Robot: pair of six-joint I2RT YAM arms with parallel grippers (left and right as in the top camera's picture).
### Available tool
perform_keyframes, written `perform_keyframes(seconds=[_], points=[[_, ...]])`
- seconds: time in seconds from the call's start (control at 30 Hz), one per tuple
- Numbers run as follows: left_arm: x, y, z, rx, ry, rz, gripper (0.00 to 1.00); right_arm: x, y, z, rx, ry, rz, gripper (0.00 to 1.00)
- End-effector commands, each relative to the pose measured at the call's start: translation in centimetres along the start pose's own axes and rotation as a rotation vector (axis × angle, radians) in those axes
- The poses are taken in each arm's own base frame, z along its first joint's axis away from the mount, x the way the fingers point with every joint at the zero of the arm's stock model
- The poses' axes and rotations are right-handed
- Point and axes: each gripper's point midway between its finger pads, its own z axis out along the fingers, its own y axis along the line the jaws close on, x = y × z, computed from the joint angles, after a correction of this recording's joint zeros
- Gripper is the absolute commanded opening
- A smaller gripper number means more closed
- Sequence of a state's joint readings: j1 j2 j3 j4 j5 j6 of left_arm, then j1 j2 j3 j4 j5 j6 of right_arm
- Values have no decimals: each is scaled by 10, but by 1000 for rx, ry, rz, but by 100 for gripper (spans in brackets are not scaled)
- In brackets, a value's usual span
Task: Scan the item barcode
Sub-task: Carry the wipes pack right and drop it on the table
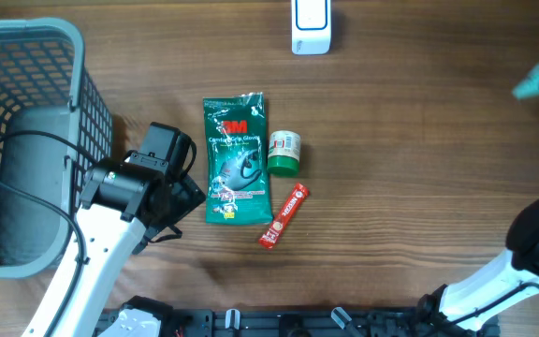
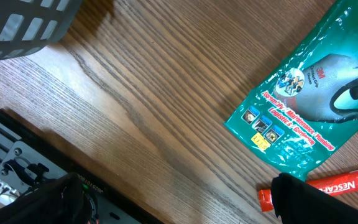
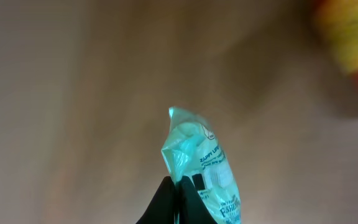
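My right gripper (image 3: 178, 194) is shut on the lower edge of a small teal sachet (image 3: 199, 160) and holds it upright in the air. Overhead, that sachet (image 1: 535, 82) shows at the far right edge of the table. The white scanner (image 1: 310, 26) stands at the back centre, well left of it. My left gripper (image 1: 193, 180) is open, well above the wood just left of a green 3M packet (image 1: 237, 159). In the left wrist view its fingers (image 2: 304, 200) frame bare table, and the packet's bottom corner (image 2: 303, 106) lies beyond them.
A red Nescafe stick (image 1: 283, 215) lies beside the green packet, partly behind the left gripper's right finger (image 2: 347, 183). A small green-lidded jar (image 1: 284, 153) sits right of the packet. A grey wire basket (image 1: 82, 84) fills the left side.
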State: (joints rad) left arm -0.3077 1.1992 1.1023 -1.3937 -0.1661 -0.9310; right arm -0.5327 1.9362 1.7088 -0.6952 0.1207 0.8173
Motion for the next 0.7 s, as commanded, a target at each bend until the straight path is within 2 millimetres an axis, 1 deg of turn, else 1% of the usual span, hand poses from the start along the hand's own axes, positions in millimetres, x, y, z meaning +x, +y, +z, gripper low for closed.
perform_keyframes(seconds=[0.0,0.07,0.1,0.13,0.17,0.2,0.23,0.33,0.4,0.5,0.53,0.57,0.6,0.67], points=[[1,0,0,-1,-1,-12,100,7,-68,51,195,39,1,5],[0,0,0,-1,-2,-12,100,11,-85,65,225,73,18,5],[0,0,0,-1,-2,-12,100,11,-90,68,238,80,13,5],[0,0,0,-2,-2,-12,100,11,-94,70,246,87,-2,9],[0,0,0,-2,-2,-12,100,11,-98,69,253,95,-12,34],[0,0,0,-2,-2,-12,100,10,-99,67,255,99,-23,81],[1,0,0,-1,-1,-12,100,9,-98,61,249,106,-32,100],[1,0,0,-1,-1,-12,100,2,-84,34,197,114,-37,100],[0,0,0,-1,-2,-12,100,-6,-67,3,128,111,-21,100],[1,0,0,-1,-1,-12,100,-8,-34,-57,-44,127,36,100],[0,0,0,-2,-2,-12,100,-7,-24,-72,-92,131,38,100],[0,0,0,-2,-2,-12,100,-4,-9,-98,-174,138,33,100],[0,0,0,-2,-2,-12,100,-1,1,-118,-228,141,30,100],[0,0,0,-2,-2,-12,100,7,13,-154,-302,151,35,100]])
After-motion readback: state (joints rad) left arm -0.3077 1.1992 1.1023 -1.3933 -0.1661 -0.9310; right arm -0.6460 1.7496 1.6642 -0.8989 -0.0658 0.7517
